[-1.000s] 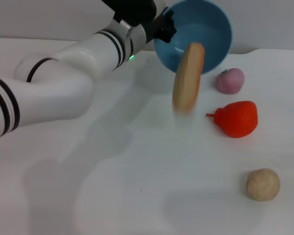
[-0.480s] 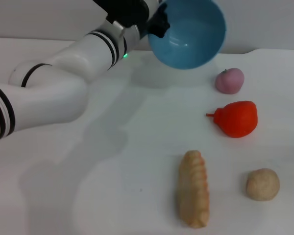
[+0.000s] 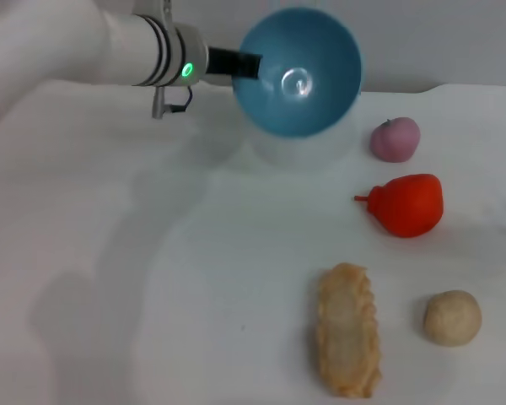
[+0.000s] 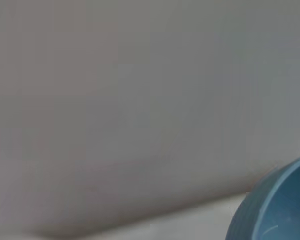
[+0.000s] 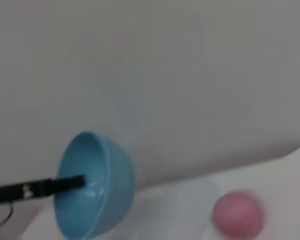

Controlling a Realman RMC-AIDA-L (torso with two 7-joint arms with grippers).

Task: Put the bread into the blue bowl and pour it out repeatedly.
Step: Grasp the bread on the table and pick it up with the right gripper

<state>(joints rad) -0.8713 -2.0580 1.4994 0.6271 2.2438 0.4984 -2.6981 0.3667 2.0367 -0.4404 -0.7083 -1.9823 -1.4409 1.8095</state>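
Note:
The blue bowl (image 3: 299, 72) hangs in the air over the far middle of the table, tipped on its side with its empty inside facing me. My left gripper (image 3: 244, 64) is shut on its rim from the left. The right wrist view shows the bowl (image 5: 97, 185) side-on, with the left gripper's dark fingers (image 5: 65, 183) clamped on the rim. Only an edge of the bowl (image 4: 275, 210) shows in the left wrist view. The bread (image 3: 347, 329) lies flat on the table near the front, well below and apart from the bowl. My right gripper is out of view.
A pink round fruit (image 3: 395, 139) (image 5: 238, 214) sits right of the bowl. A red fruit (image 3: 409, 204) lies in front of it. A beige dough ball (image 3: 452, 318) rests just right of the bread. A wall (image 4: 140, 100) stands behind the white table (image 3: 152, 278).
The bread dropped out of the tipped bowl, landed on the table on its edge and rolled flat. The left arm swung the bowl slightly left and turned its wrist.

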